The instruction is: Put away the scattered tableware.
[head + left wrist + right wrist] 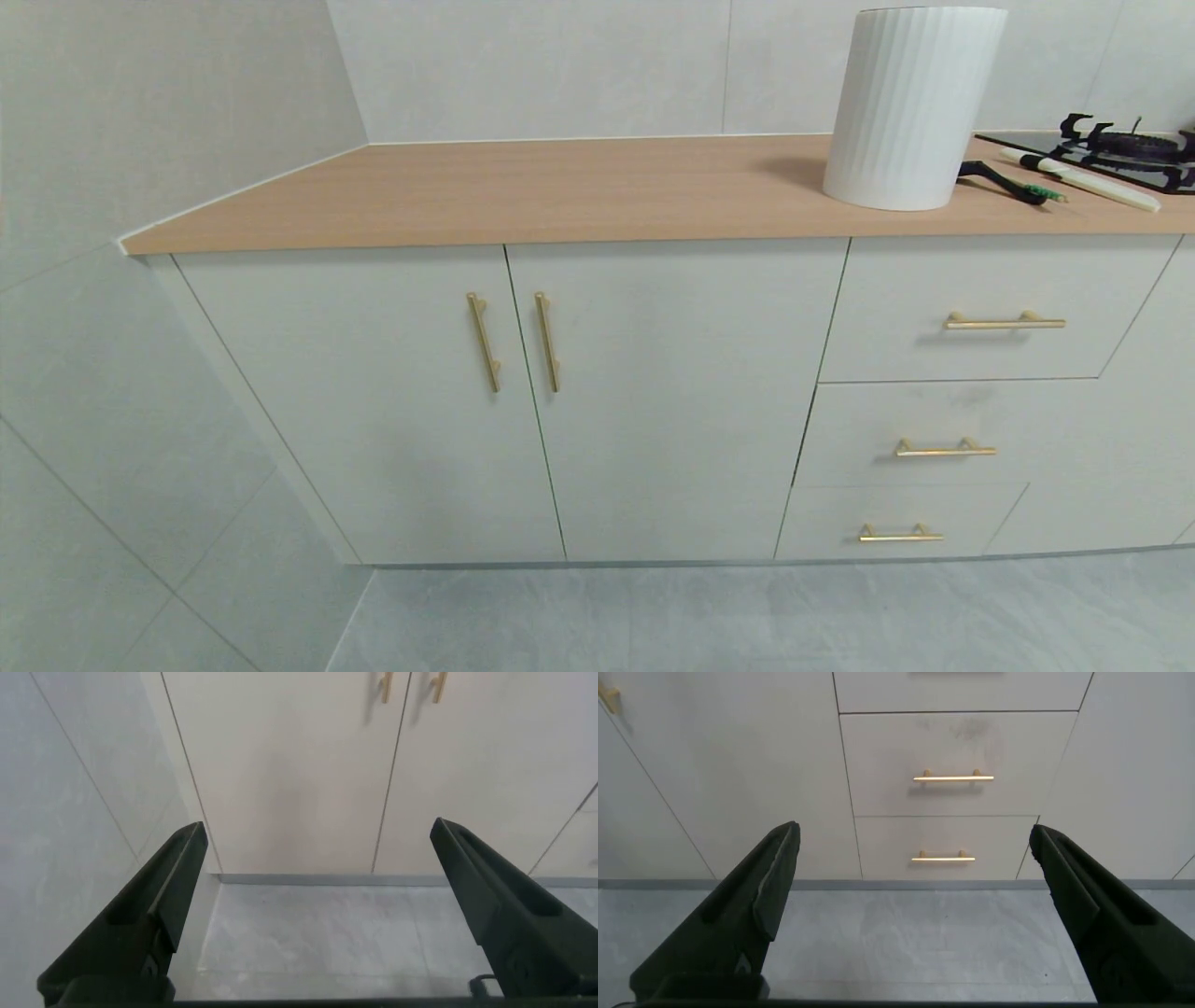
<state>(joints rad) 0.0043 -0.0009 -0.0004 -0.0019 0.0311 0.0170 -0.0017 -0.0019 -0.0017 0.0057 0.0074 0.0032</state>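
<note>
Tableware on wooden countertop [523, 191]: black-handled utensil [1010, 182] with a green tip lies just right of the upright white ribbed canister [910, 107], handle end at the canister's base; contact cannot be told. Long white utensil [1088, 179] lies further right of the canister, beside the black hob grate [1130, 147]. Below the canister, three drawers [990, 313], all closed; cupboard doors [373, 401] lower left of it, closed. Left gripper [318, 829] low before the doors, jaws wide apart, empty. Right gripper [915, 831] low before the drawers, likewise wide and empty.
</note>
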